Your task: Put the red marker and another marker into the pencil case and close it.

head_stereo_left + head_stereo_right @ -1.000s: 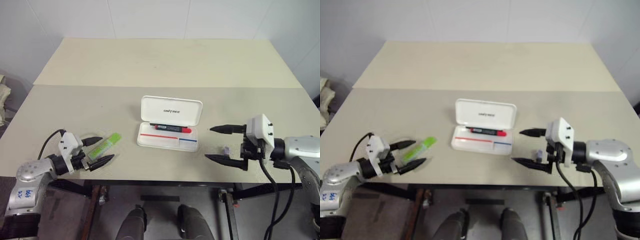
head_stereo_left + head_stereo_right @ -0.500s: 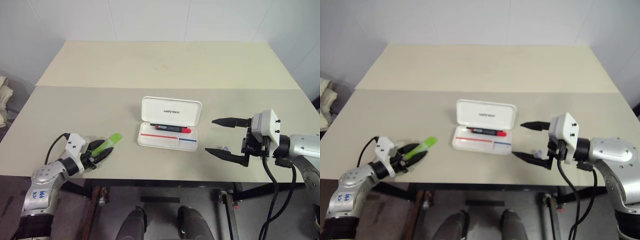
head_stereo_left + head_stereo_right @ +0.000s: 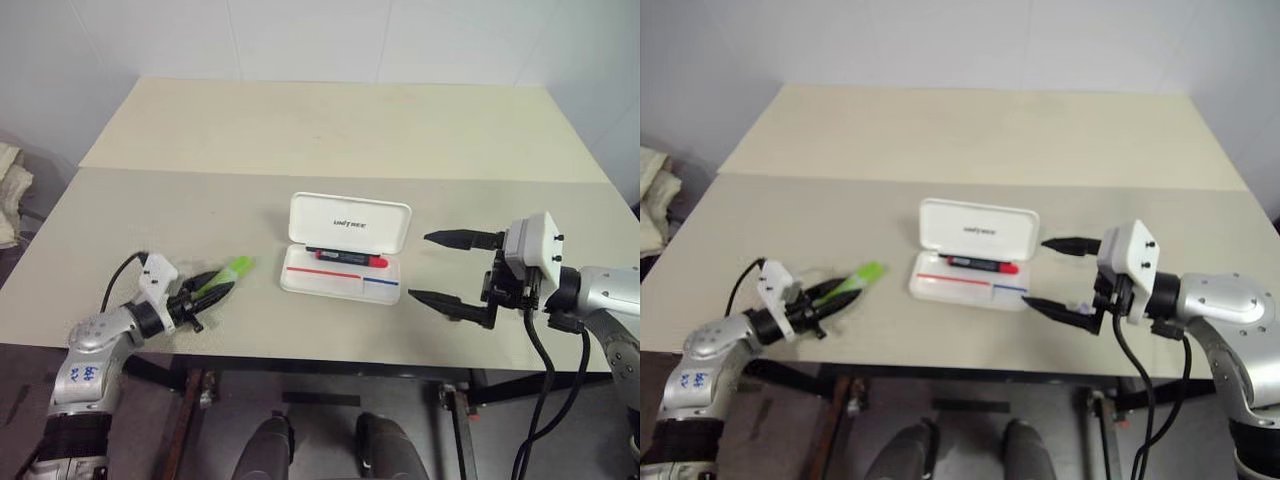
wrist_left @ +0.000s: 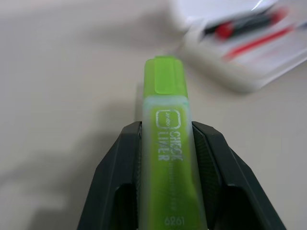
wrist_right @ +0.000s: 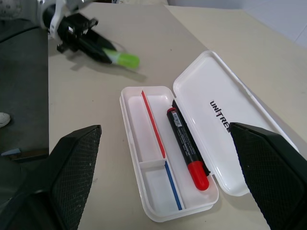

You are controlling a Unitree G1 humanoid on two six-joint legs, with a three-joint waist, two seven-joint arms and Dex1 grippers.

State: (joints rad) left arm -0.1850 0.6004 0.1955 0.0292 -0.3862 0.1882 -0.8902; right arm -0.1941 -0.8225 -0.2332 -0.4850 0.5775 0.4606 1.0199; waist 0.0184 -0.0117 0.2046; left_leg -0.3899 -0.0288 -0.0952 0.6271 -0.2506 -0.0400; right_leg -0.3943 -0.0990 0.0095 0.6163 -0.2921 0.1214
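While the left tool [image 3: 205,295] is clamped on the light green marker [image 4: 169,143], one black finger against each flat side, the marker's brighter green end [image 3: 238,267] sticks out past the fingertips toward the pencil case [image 3: 345,258], near the desk's [image 3: 320,130] front edge at its left. Lying open at the middle of the desk's front half, lid raised, the white case holds the red marker [image 5: 187,143] along its hinge side. Toward the right front edge, the right tool [image 3: 445,268] stands with its fingers wide apart, holding nothing, just beside the case.
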